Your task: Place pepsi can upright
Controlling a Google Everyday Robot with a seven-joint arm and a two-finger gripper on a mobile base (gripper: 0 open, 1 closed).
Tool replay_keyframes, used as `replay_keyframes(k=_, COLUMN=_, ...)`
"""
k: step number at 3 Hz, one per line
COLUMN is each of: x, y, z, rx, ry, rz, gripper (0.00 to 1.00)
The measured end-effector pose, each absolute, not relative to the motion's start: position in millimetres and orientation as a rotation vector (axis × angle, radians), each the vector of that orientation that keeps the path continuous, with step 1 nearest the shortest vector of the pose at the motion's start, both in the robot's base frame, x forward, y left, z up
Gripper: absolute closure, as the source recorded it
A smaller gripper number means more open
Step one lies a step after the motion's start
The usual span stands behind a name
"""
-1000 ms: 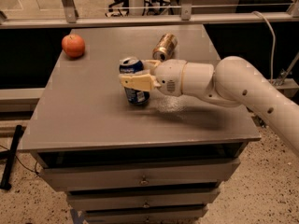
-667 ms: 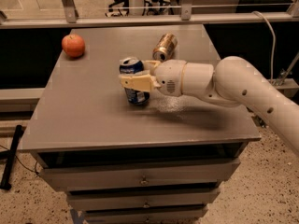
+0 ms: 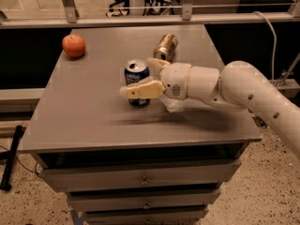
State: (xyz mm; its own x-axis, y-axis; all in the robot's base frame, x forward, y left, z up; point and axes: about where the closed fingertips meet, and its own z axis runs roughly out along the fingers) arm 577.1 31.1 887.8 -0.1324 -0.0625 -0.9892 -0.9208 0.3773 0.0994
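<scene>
Here's the gripper point(image 3: 136, 76), reaching in from the right edge to the middle of the counter point(image 3: 84, 111), and the pepsi can point(image 3: 137, 80) is right between its fingers. One finger point(image 3: 140, 90) crosses the can's near face, the other point(image 3: 157, 63) sits behind it on the far side. They're open around the can, not clamped on it.

The can's long axis points straight up, silver top facing the ceiling, and its base looks to be down on the counter. So by my read it's standing already. What's left is to back off toward the right edge without nudging it.

Watch the gold can point(image 3: 166, 47) lying on its side just behind, toward the far edge. The round fruit point(image 3: 73, 45) is well clear at the far-left corner.

Nothing here visibly holds anything. The drawers point(image 3: 140, 179) below are shut, and whether the pepsi can has drink in it I can't tell.
</scene>
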Motion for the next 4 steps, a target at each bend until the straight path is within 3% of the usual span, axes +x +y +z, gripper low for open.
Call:
replay_keyframes(k=2, x=572.7, y=14.0, z=901.5, rx=-0.963, ry=1.503, rz=0.934, gripper=0.00)
replay_keyframes(k=4, x=585.0, y=-63.3, z=985.8, rx=-1.009, ry=1.521, rz=0.672, gripper=0.00)
